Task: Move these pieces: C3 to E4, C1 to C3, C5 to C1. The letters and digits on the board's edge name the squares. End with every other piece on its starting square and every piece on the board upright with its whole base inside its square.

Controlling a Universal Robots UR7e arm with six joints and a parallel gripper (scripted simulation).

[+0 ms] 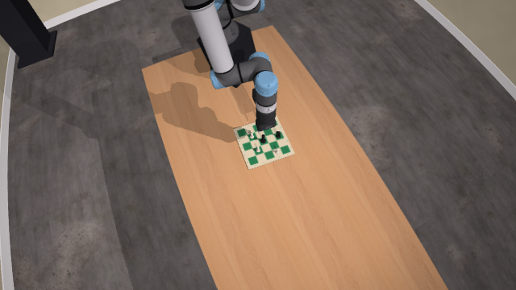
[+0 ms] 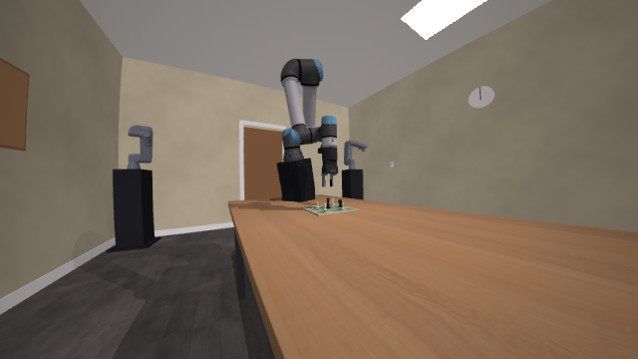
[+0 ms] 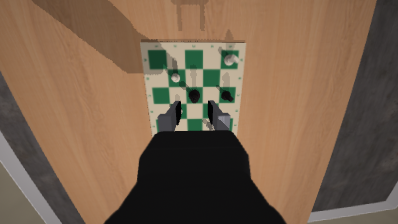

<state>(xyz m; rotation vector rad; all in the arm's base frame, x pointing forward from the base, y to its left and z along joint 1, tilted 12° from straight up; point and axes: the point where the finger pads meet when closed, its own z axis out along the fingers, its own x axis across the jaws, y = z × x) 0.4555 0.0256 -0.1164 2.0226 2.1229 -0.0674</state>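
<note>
The small green and cream chessboard (image 1: pixel 264 147) lies on the wooden table; it also shows in the wrist view (image 3: pixel 194 87). A black piece (image 3: pixel 194 94) stands upright near the board's middle, just ahead of my fingertips. A second black piece (image 3: pixel 227 94) stands to its right. Two white pieces (image 3: pixel 175 77) (image 3: pixel 229 59) stand farther out. One of them (image 1: pixel 251 133) stands near the board's far right corner. My gripper (image 3: pixel 194 108) is open and empty. It hangs well above the board's far side in the exterior view (image 2: pixel 328 183). My hand hides the board's nearest rows in the wrist view.
The board's pieces (image 2: pixel 329 203) stand close together on the long wooden table (image 1: pixel 262 181). The arm's black base (image 2: pixel 295 180) stands at the table's far end. Two other arms on black pedestals (image 2: pixel 133 206) stand off the table.
</note>
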